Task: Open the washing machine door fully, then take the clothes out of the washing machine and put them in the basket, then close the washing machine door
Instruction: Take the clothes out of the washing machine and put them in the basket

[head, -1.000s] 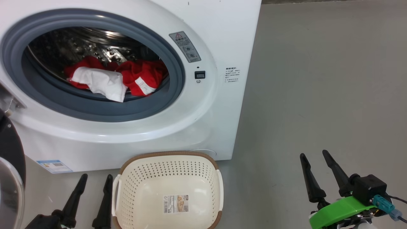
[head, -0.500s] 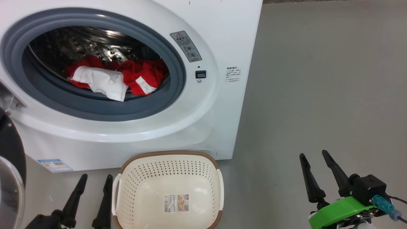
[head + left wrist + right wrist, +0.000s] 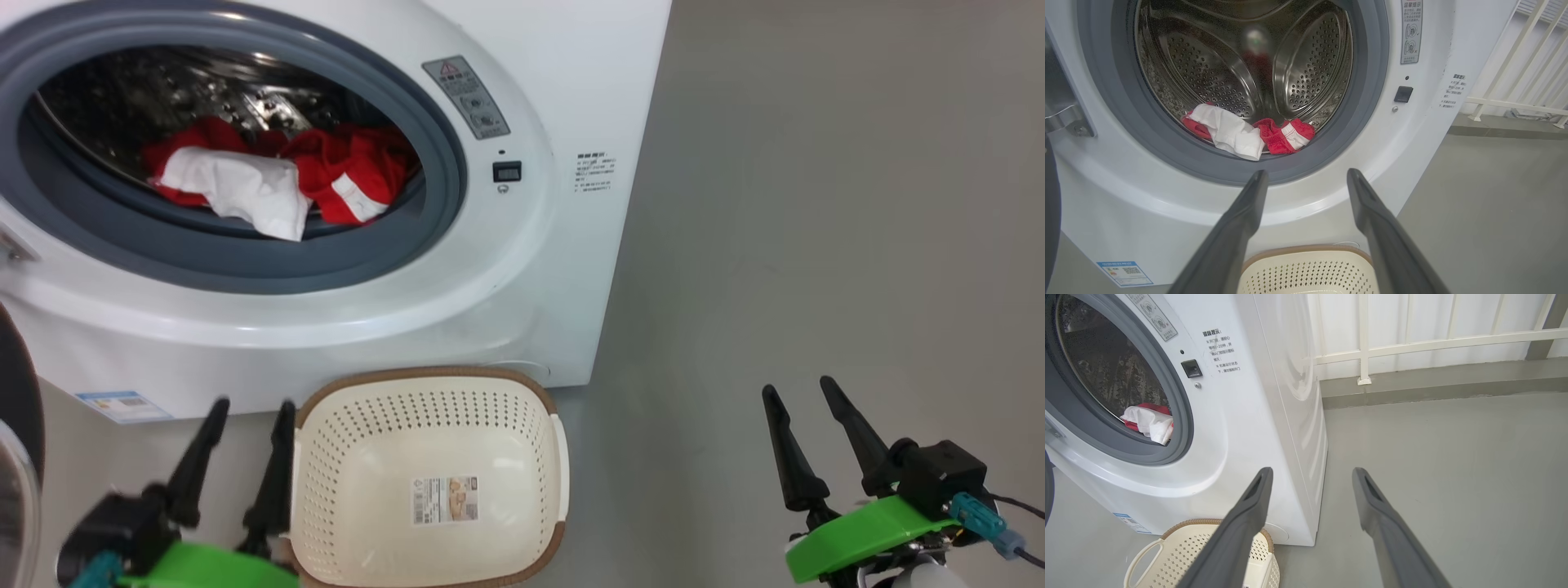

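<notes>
The washing machine (image 3: 563, 82) stands open, its grey gasket ringing the steel drum (image 3: 1241, 61). Red and white clothes (image 3: 269, 184) lie at the drum's front lip, also in the left wrist view (image 3: 1245, 134) and the right wrist view (image 3: 1149, 422). The door (image 3: 16, 425) hangs swung out at the far left edge, mostly cut off. The cream basket (image 3: 424, 400) sits on the floor before the machine and holds nothing. My left gripper (image 3: 251, 404) is open just left of the basket. My right gripper (image 3: 798, 388) is open over bare floor at the right.
Grey floor (image 3: 816, 204) stretches to the right of the machine. A white railing (image 3: 1412, 345) runs along the wall behind. A blue label (image 3: 122, 404) marks the machine's lower front.
The head camera has shifted, so the machine sits a little higher and further left. My left gripper has moved a little, showing its green wrist part. The right gripper looks unmoved.
</notes>
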Controlling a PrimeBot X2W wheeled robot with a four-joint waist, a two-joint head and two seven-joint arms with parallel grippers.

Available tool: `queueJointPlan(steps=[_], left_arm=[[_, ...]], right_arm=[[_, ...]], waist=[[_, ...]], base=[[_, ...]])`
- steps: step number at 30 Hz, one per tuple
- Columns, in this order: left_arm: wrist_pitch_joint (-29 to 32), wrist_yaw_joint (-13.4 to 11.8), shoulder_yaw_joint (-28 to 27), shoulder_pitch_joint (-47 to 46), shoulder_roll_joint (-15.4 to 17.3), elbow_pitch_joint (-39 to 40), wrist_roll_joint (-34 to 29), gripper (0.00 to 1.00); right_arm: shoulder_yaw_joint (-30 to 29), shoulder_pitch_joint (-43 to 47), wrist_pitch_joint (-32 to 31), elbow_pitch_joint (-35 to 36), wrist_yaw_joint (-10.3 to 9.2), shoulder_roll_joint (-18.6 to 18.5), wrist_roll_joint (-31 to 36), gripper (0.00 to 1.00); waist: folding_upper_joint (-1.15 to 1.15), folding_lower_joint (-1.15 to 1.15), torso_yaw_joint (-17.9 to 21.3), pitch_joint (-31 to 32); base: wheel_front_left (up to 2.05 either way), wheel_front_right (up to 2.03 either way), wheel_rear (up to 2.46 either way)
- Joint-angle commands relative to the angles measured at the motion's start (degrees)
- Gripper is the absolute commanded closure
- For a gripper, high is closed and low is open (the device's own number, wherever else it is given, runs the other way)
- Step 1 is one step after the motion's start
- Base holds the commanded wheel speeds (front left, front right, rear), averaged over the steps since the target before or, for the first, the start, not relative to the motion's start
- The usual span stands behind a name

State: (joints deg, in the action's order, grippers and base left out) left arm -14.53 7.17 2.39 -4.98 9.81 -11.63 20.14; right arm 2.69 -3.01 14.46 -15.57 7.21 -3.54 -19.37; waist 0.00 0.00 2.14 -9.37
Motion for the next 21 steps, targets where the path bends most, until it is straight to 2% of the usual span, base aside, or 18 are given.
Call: queueJointPlan(steps=[1,8,15,16,21], left_arm=[[-0.47,0.32,-1.51,-4.37,1.46,0.13,-0.83,0.0],[-0.47,0.32,0.83,-17.65,3.53,-8.62,-1.99,0.0],[-0.47,0.21,1.03,-30.88,5.18,-21.52,-4.48,0.0],[-0.47,0.21,1.03,-30.88,5.18,-21.52,-4.48,0.0],[0.72,-1.24,1.84,-39.74,5.41,-32.34,-5.77,0.0]], right_arm=[[1.31,-2.31,0.54,1.56,0.28,-0.12,1.17,0.0],[2.08,-4.3,0.54,1.94,0.28,0.38,1.45,0.0],[3.89,-6.44,0.54,2.02,0.28,0.63,1.04,0.0],[3.89,-6.44,0.54,2.02,0.28,0.63,1.04,0.0],[4.32,-7.57,0.54,2.48,0.28,0.65,-0.44,0.0]], waist=[[0.0,0.0,0.3,-1.79],[0.0,0.0,1.39,-6.2],[0.0,0.0,3.55,-10.25],[0.0,0.0,3.55,-10.25],[0.0,0.0,4.75,-12.89]], base=[[0.0,0.0,0.0],[0.0,0.0,0.0],[0.0,0.0,0.0],[0.0,0.0,0.0],[0.0,0.0,0.0]])
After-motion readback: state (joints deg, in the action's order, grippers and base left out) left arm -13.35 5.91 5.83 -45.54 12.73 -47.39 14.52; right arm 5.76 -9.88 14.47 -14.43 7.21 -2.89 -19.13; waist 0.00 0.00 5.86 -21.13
